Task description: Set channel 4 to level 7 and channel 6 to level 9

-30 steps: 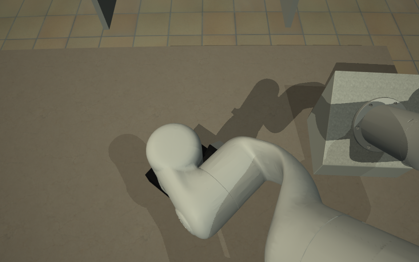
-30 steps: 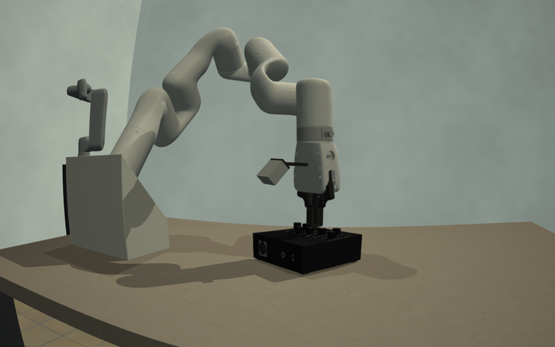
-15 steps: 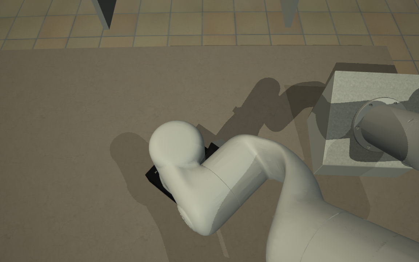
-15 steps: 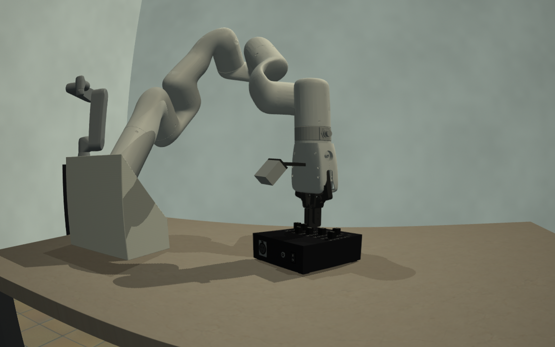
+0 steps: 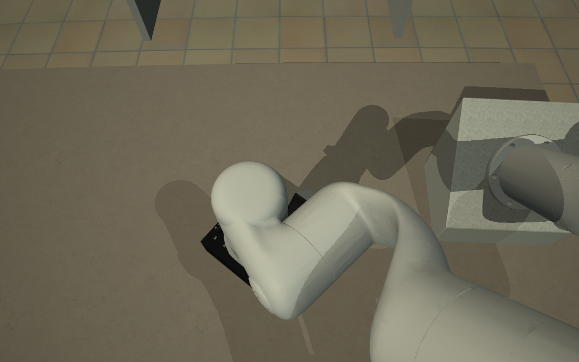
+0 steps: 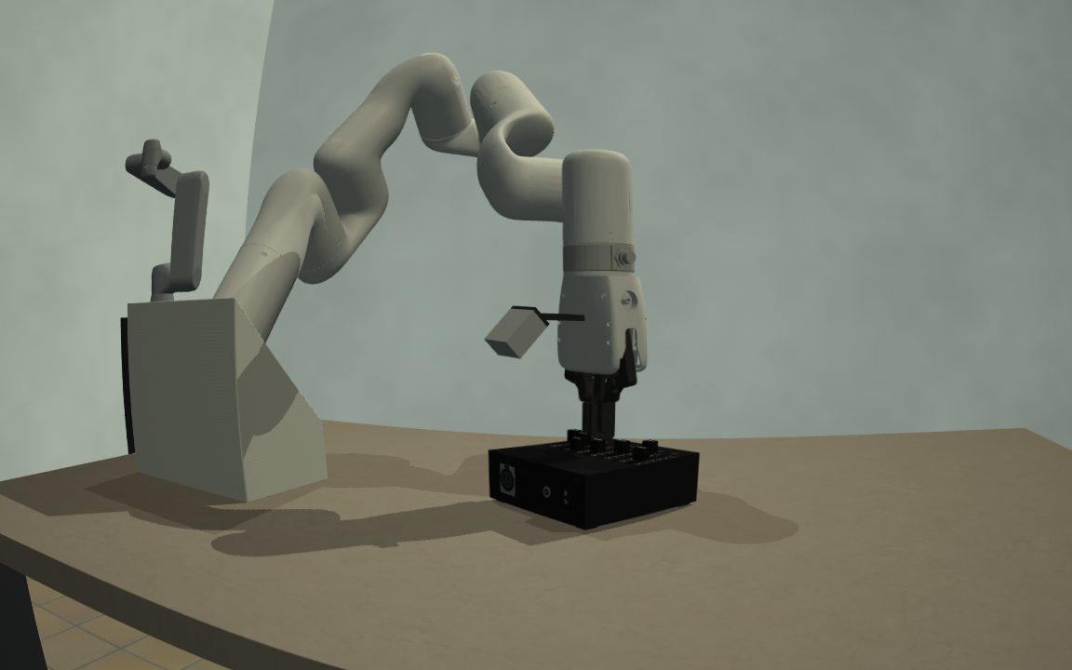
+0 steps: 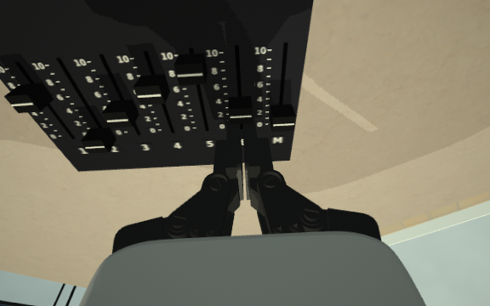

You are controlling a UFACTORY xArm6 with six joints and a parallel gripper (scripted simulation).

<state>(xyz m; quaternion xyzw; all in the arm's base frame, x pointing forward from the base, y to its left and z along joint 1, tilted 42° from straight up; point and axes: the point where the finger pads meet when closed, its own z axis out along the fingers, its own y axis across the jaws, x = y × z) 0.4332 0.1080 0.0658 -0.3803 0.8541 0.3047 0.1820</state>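
Observation:
The black lighting desk (image 5: 218, 245) (image 6: 607, 491) (image 7: 164, 157) stands upright on the table. Most of it is hidden under the arm in the top view. In the wrist view its faders are labelled 1 to 6 and M. My gripper (image 6: 598, 431) (image 7: 242, 136) is shut and empty. It points straight down, with its tips at the low end of channel 6's slot, right at the near side of the channel 6 cap (image 7: 241, 110). That cap's line sits near the 1–2 marks. The channel 4 cap (image 7: 149, 89) sits above mid scale. The channel 5 cap (image 7: 190, 70) is high, near 8.
The arm's grey base block (image 5: 507, 134) (image 6: 190, 391) stands at one end of the brown table (image 5: 80, 180) (image 6: 856, 542). A small grey camera box (image 6: 515, 333) sticks out from the wrist. Tiled floor lies beyond the table's edges.

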